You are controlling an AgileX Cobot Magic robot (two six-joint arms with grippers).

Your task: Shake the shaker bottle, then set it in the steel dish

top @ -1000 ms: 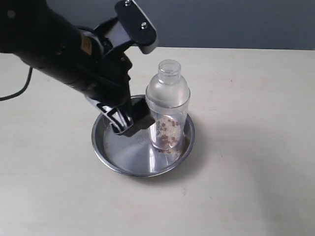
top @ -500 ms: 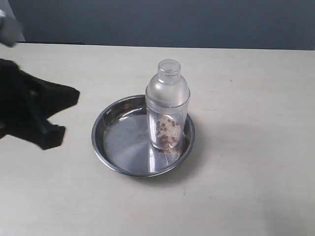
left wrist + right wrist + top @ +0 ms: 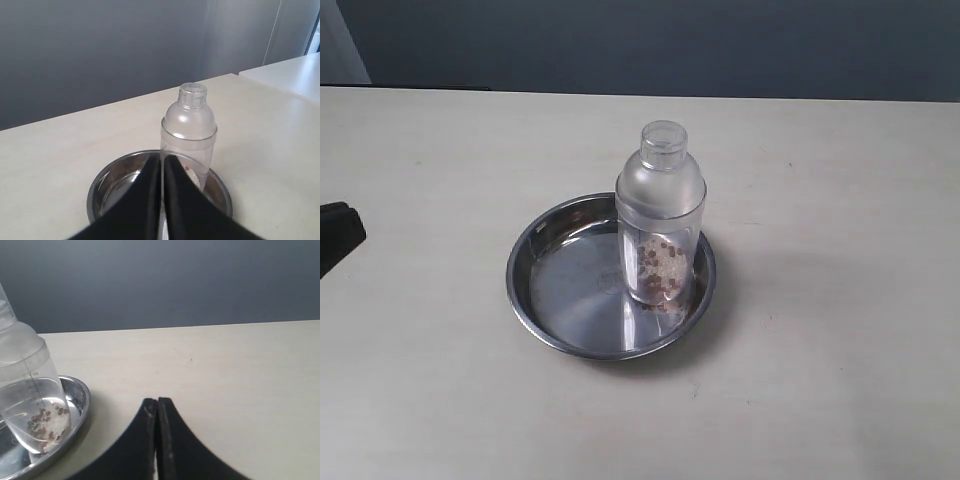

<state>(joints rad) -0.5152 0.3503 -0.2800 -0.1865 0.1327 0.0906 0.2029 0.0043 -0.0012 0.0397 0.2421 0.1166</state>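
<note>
The shaker bottle (image 3: 660, 215) stands upright inside the steel dish (image 3: 552, 300), on its right half, with brown granules at its bottom. Nothing holds it. My left gripper (image 3: 162, 160) is shut with nothing between its fingers and sits back from the bottle (image 3: 189, 135) and the dish (image 3: 95, 192); in the exterior view only a black tip (image 3: 338, 232) of that arm shows at the left edge. My right gripper (image 3: 157, 401) is shut and empty, off to one side of the bottle (image 3: 27, 390) and dish (image 3: 80, 412). It is out of the exterior view.
The beige tabletop (image 3: 820, 300) stretches around the dish on all sides. A dark wall (image 3: 670, 45) runs behind the table's far edge. A second pale table surface (image 3: 295, 75) shows beyond the table in the left wrist view.
The left arm has pulled away from the bottle to the left, almost out of the exterior view. The bottle stays upright in the dish, unmoved.
</note>
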